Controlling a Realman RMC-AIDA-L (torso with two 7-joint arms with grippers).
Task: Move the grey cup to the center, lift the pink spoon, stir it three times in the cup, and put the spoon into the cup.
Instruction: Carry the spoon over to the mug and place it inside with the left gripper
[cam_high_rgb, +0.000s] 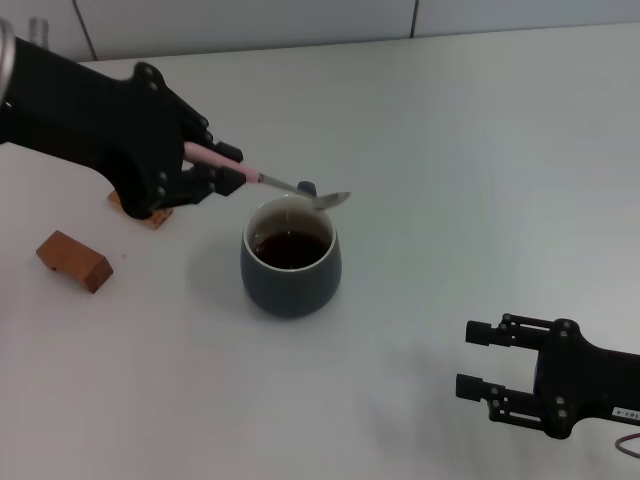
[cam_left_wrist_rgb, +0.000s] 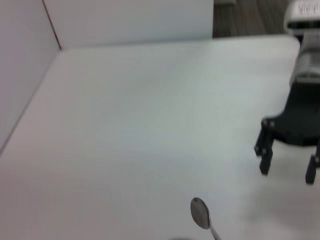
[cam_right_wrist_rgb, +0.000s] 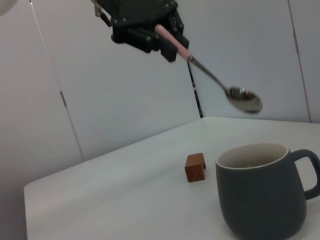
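Observation:
The grey cup (cam_high_rgb: 290, 260) stands mid-table with dark liquid inside; it also fills the near part of the right wrist view (cam_right_wrist_rgb: 262, 192). My left gripper (cam_high_rgb: 228, 168) is shut on the pink handle of the pink spoon (cam_high_rgb: 285, 184), holding it tilted in the air. Its metal bowl (cam_high_rgb: 332, 200) hovers just above the cup's far rim. From the right wrist, the spoon (cam_right_wrist_rgb: 215, 77) hangs clearly above the cup, not touching it. The spoon's bowl (cam_left_wrist_rgb: 200, 213) shows in the left wrist view. My right gripper (cam_high_rgb: 487, 360) rests open near the table's front right.
An orange-brown wooden block (cam_high_rgb: 74, 260) lies left of the cup. A second block (cam_high_rgb: 135, 207) sits partly hidden under the left arm. One block (cam_right_wrist_rgb: 195, 167) shows behind the cup in the right wrist view. A white wall borders the table's far side.

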